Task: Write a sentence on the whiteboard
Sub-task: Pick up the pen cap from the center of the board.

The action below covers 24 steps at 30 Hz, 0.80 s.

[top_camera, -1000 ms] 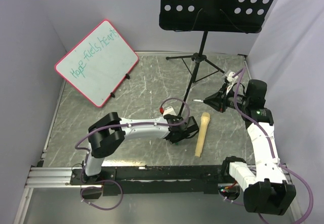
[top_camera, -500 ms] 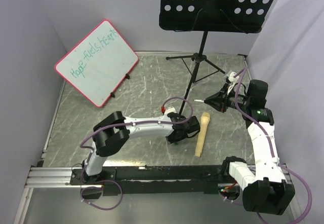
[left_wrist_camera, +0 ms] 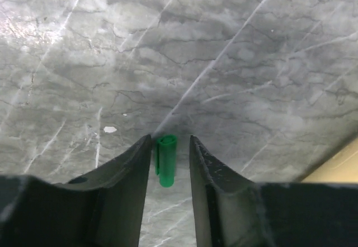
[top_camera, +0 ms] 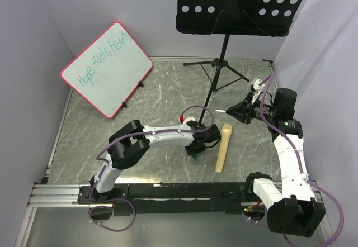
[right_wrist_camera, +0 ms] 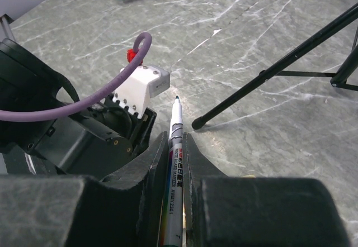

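A grey marbled table [top_camera: 162, 93] with pale veins sits between plain pale walls. At 10 o'clock the whiteboard [top_camera: 120, 85] stands propped and tilted in the corner. The sentence [top_camera: 105, 62] on it, in teal, reads "Hope fuels hearts". At 1 o'clock is a black perforated music stand [top_camera: 235, 6]; its top is cut off and its tripod feet are on the table.

Near the centre, the left gripper [left_wrist_camera: 169, 141] has its fingers parted on either side of a green cap [left_wrist_camera: 166, 163] lying on the table, with a gap showing on one side. A tan rod [top_camera: 222, 146] lies just beside it at 3 o'clock.

The right gripper [right_wrist_camera: 174, 137], at 3 o'clock, pinches a marker [right_wrist_camera: 177, 115]. The marker's printed label is too small to read.
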Available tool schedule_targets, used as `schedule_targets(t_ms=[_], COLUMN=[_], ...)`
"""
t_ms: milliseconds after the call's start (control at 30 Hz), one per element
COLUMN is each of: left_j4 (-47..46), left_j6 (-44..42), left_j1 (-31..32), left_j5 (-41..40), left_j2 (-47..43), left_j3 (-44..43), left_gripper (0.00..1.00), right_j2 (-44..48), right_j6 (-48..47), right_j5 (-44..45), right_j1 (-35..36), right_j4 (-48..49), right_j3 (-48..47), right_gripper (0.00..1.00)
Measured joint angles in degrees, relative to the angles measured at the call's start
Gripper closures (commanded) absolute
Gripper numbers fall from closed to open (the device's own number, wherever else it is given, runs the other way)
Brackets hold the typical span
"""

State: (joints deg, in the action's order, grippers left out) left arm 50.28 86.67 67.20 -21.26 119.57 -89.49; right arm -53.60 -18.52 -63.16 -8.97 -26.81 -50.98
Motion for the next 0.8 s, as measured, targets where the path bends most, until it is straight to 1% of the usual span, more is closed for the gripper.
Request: schedule_targets(t_ms=[33,67,133,300,433,533,600,700,800], left_j4=[0.07,0.15,0.48,1.07,0.31,-2.91,-5.70,-11.47,-17.14], left_j6=[-0.13,-0.37,-0.55,-0.46,-0.31,0.20,0.72,1.42,2.14], left_j1=[0.00,0.00,-0.02,-0.02,-0.28,-1.03,-2.21,-5.16,-8.59], left_j5=[0.13,0.35,0.61,1.11,1.31,1.97,2.67,4.52,6.34], left_j2=[0.11,0.11,0.39,0.98,0.42,-2.64,-6.05,-13.00,-20.06], left_j3=[-0.02,-0.02,-0.46,-1.40,-0.66,3.93,8.90,17.16,23.58], left_gripper=[0.66,0.71,0.72,0.79,0.81,0.82,0.83,0.84,0.83], right_j2=[0.00,0.00,0.00,0.00,0.00,0.00,0.00,0.00,0.00], right_j6=[0.02,0.02,0.00,0.02,0.02,0.00,0.00,0.00,0.00], right_j5=[-0.07,-0.09,-0.13,-0.33,-0.55,-0.63,-0.85,-1.31,-2.69], right_j1=[-0.02,-0.07,-0.11,-0.48,-0.68,-0.76,-0.87,-1.03,-1.05], right_j4=[-0.02,0.00,-0.02,-0.07,-0.09,-0.13,-0.15,-0.24,-0.26], right_j3=[0.00,0.00,0.00,0.00,0.00,0.00,0.02,0.11,0.83], right_gripper=[1.00,1.00,1.00,1.00,1.00,1.00,1.00,1.00,1.00])
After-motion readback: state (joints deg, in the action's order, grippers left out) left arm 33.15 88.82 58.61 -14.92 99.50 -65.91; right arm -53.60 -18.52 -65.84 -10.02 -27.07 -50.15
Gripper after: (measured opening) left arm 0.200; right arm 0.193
